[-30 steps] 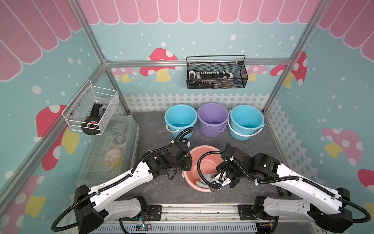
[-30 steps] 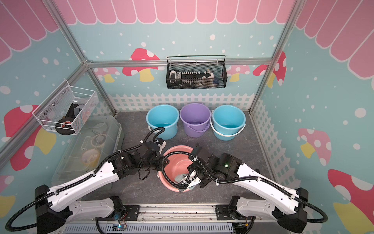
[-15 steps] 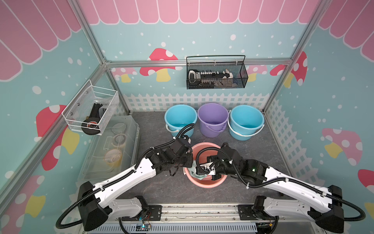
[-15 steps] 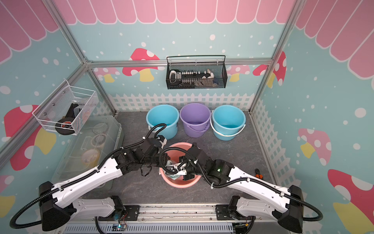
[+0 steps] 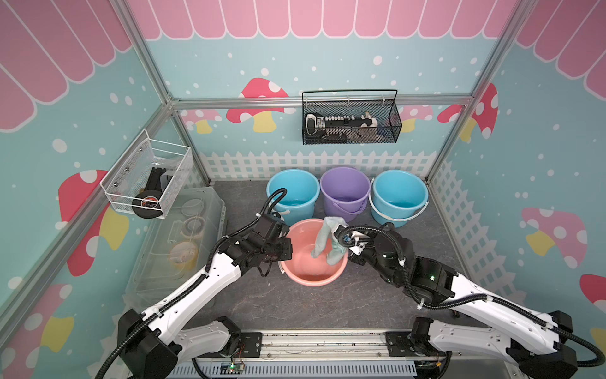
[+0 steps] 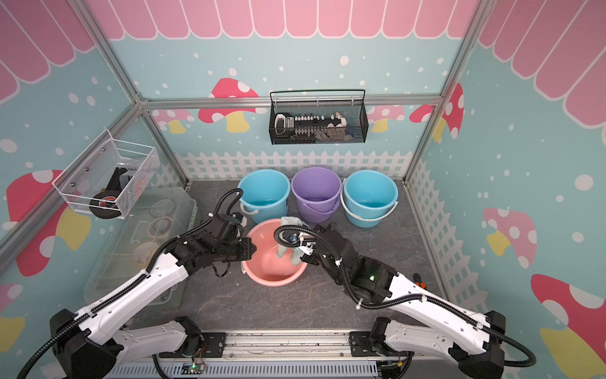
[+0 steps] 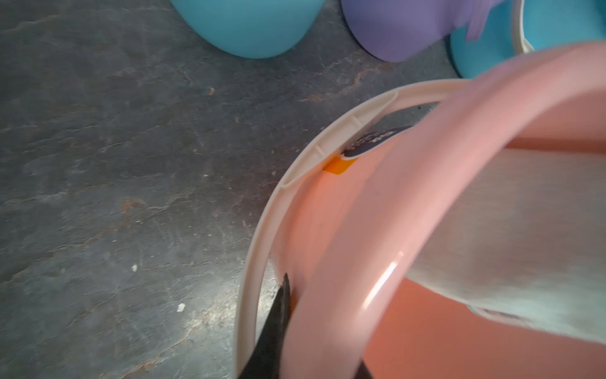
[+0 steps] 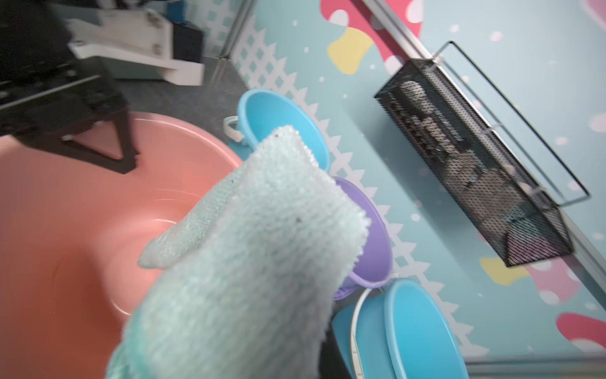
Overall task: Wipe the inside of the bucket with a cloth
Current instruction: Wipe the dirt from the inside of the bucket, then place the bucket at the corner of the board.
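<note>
The pink bucket point(image 5: 308, 279) stands upright mid-table in both top views, also point(image 6: 269, 275). My left gripper point(image 5: 284, 252) is shut on its left rim; in the left wrist view the rim point(image 7: 360, 229) runs between my black fingers point(image 7: 275, 328), beside the white handle point(image 7: 262, 236). My right gripper point(image 5: 337, 234) is shut on the pale aqua cloth point(image 5: 323, 238), held above the bucket's far right side. The cloth hangs down into the bucket point(image 6: 282, 252). In the right wrist view the cloth point(image 8: 246, 262) hides my jaws, with the bucket point(image 8: 65, 229) beneath.
Behind the pink bucket stand a blue bucket point(image 5: 292, 195), a purple bucket point(image 5: 345, 192) and another blue bucket point(image 5: 399, 197). A clear lidded box point(image 5: 177, 242) lies at the left. Wire baskets hang on the left wall point(image 5: 147, 178) and back wall point(image 5: 351, 123).
My right gripper has risen out of the bucket with the cloth and moved toward the back wall. The bucket has stayed upright. My left gripper keeps its hold on the rim.
</note>
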Motion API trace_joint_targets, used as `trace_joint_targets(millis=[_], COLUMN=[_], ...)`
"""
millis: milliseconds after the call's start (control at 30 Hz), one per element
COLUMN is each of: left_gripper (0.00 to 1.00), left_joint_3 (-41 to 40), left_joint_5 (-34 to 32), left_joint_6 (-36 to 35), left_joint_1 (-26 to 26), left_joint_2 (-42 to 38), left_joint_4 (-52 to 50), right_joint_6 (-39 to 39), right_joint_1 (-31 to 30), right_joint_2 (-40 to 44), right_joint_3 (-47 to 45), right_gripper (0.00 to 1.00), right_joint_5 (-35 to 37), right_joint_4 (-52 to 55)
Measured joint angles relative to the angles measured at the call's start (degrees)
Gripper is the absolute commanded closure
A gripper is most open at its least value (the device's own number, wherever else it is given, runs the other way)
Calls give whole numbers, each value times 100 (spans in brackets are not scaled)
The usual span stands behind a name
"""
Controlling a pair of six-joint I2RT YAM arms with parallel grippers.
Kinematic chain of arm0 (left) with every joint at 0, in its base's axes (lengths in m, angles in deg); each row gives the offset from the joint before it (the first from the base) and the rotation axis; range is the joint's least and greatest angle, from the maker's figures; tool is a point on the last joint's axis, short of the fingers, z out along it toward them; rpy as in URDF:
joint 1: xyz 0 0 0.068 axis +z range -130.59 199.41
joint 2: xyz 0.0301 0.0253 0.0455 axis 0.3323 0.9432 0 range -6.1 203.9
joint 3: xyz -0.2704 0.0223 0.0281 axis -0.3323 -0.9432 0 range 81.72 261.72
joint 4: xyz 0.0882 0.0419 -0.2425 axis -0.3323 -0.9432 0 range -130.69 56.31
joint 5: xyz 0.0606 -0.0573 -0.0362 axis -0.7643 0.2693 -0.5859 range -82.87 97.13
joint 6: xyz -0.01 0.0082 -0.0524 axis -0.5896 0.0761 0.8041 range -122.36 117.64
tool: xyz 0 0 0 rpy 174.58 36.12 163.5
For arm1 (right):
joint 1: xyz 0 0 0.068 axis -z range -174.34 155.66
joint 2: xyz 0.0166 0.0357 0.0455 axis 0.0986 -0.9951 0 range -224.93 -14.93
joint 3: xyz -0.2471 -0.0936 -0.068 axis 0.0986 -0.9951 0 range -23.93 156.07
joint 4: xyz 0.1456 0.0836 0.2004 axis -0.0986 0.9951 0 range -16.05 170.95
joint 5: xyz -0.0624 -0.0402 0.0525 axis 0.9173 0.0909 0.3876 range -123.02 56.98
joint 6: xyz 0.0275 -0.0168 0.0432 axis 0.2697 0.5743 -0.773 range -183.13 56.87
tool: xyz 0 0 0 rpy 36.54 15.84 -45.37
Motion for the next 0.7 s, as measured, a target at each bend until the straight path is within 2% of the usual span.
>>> trace_joint_targets(millis=[200, 333, 467, 567, 700], left_gripper=[100, 100, 100, 100, 100], left_joint_3=[-33, 236, 920, 1504, 2444], left_joint_5=[76, 35, 63, 94, 63], left_joint_6=[-105, -160, -302, -393, -431], left_joint_1=[1200, 2000, 2693, 2994, 3150], left_joint_2=[-549, -560, -358, -232, 31], left_joint_4=[-542, -988, -1449, -1672, -1947], right_joint_6=[-632, -776, -791, -791, -782], right_joint_1=[17, 17, 17, 17, 17], right_joint_2=[162, 160, 162, 170, 192], right_joint_3=[313, 358, 420, 498, 588], right_gripper=[100, 100, 100, 100, 100], right_joint_5=[975, 1193, 1298, 1327, 1331], right_joint_4=[68, 186, 249, 280, 282])
